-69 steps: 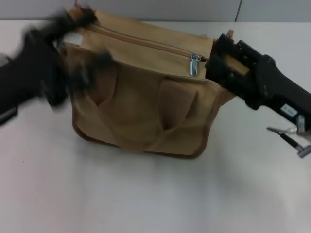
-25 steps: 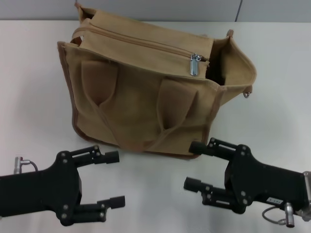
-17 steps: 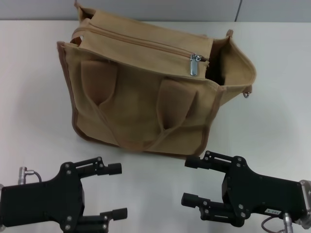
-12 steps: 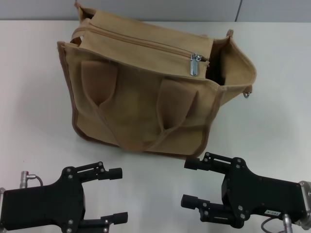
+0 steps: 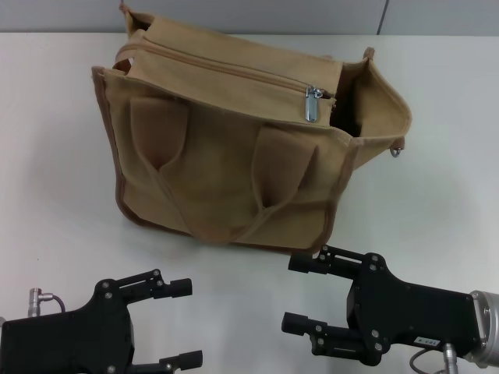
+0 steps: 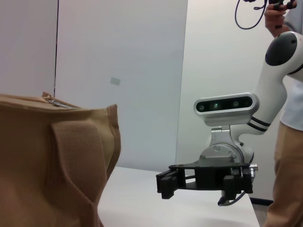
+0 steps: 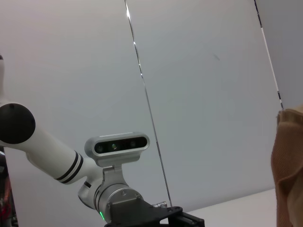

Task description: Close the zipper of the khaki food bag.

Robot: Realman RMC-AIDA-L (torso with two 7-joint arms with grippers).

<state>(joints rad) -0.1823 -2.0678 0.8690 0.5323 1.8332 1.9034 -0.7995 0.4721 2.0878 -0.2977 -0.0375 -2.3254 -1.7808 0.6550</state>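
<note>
Both arms are backing off low and near: left gripper [image 5: 184,322] and right gripper [image 5: 299,294] spread, empty; the zipper [image 5: 313,104] sits run along the khaki food bag [image 5: 226,164] — looks finished.

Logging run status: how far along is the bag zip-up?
Looks done: the silver slider sits at the right end of the tan zipper on the khaki canvas food bag. In hand: nothing; left gripper and right gripper hover open nearby. Left: a small gap beyond the slider.
</note>
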